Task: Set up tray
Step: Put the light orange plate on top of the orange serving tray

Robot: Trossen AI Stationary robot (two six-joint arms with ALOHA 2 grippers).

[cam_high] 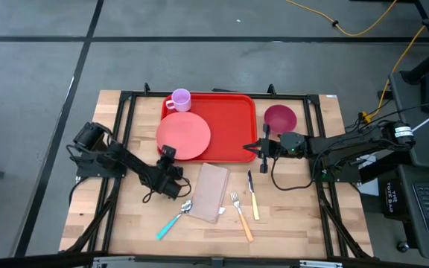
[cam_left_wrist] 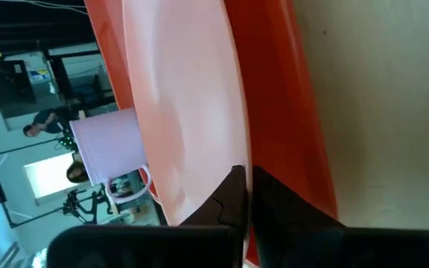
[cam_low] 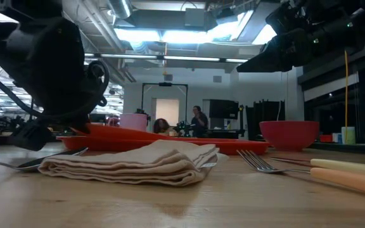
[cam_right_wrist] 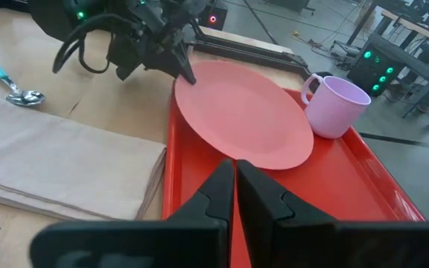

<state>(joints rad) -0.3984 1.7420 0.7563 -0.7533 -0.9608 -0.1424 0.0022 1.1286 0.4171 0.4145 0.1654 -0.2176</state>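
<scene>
The red tray lies at the table's far middle. A round pink plate rests on its left half, reaching slightly past the tray's left rim. A lilac mug stands in the tray's far left corner. My left gripper is at the plate's near-left edge, shut on it. My right gripper is shut high above the tray's right rim, near the near corner; in the right wrist view its tips point over the tray floor. My left gripper pinches the pink plate's rim at its near-left edge between both fingers, coming low from the table's near left. The rest of the plate lies on the tray. My right gripper's shut tips are high above the tray's right rim; they do not touch it.
A maroon bowl sits on the table right of the tray. Near the tray's front lie a folded beige napkin, a teal-handled spoon, an orange-handled fork and a yellow-handled knife. A black frame borders the tabletop.
</scene>
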